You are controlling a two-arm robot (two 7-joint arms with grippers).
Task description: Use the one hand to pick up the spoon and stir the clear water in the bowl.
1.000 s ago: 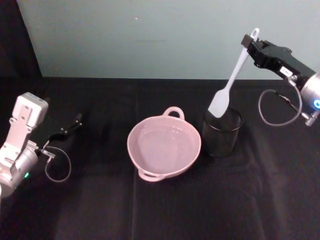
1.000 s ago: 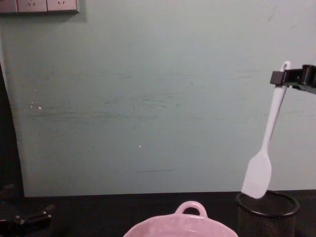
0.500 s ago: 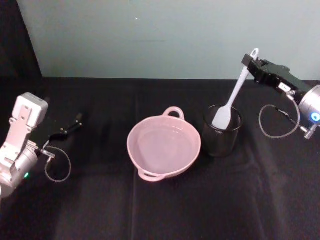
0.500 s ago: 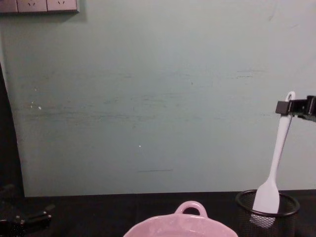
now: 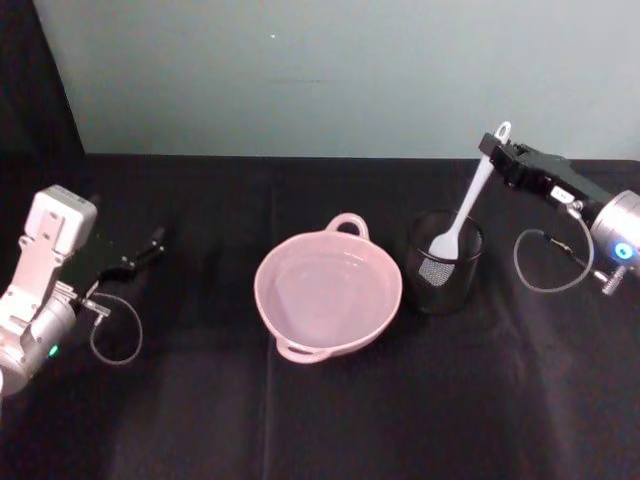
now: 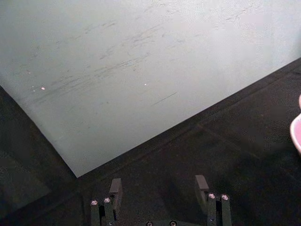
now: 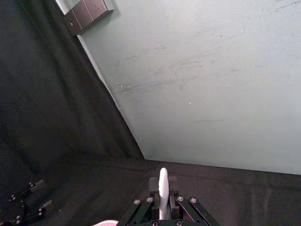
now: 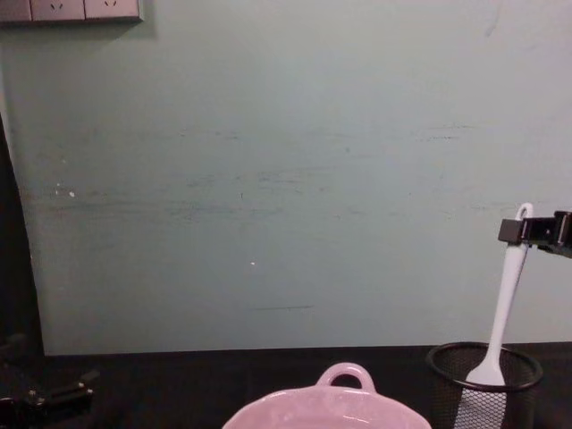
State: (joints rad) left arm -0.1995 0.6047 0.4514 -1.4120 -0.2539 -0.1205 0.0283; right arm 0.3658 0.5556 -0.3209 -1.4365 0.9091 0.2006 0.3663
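Spoon [image 5: 466, 210] pinched at handle by right hand [image 5: 503, 155], head inside mesh cup [image 5: 444, 262]

Right pincer [image 5: 497, 152]: black, slim, boxy, with a small white label on its upper face. Behind it, a silver cylindrical wrist [image 5: 618, 235] marked by a glowing blue ring, a thin grey cable [image 5: 545, 262] looping beneath toward a small metal plug. From the right wrist camera, black finger links dotted with silver screws [image 7: 179, 199]. Left arm: white, blocky housing [image 5: 57, 230] above a grey rounded joint bearing a tiny green light [image 5: 50, 350], a thin grey cable loop [image 5: 113, 335] beside it. Left pincer [image 5: 140, 252]: black, two flat fingers [image 6: 115, 188] with paired silver screws at their bases.
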